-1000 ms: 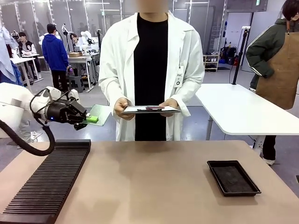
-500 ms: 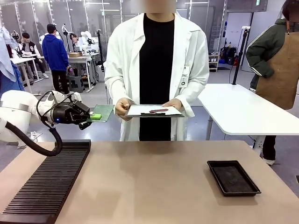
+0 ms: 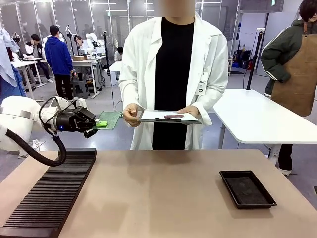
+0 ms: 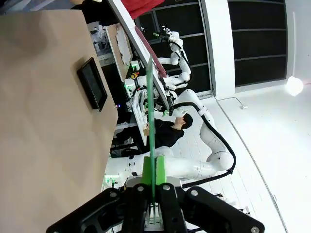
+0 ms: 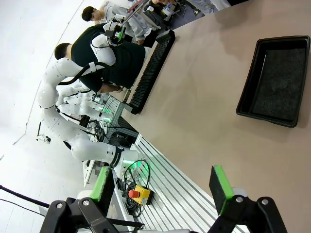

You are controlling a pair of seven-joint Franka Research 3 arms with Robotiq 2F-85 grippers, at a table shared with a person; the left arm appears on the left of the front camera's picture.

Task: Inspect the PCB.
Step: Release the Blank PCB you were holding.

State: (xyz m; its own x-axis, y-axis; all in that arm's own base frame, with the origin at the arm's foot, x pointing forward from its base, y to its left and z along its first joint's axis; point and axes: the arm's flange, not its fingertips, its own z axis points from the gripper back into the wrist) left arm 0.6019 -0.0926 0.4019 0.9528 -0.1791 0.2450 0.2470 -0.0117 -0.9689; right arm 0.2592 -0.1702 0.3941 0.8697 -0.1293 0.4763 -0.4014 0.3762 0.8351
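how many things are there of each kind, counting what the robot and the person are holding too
PCB: 1
black tray: 1
black slotted rack: 1
clipboard: 1
total: 4

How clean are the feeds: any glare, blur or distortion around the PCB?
Front view: sharp, evenly lit; the PCB reads clearly in the left gripper. Left wrist view: rolled sideways, the PCB edge-on as a thin green line, a lamp flaring at the right edge. Right wrist view: rolled, wide-angle bending; the open right gripper sharp.
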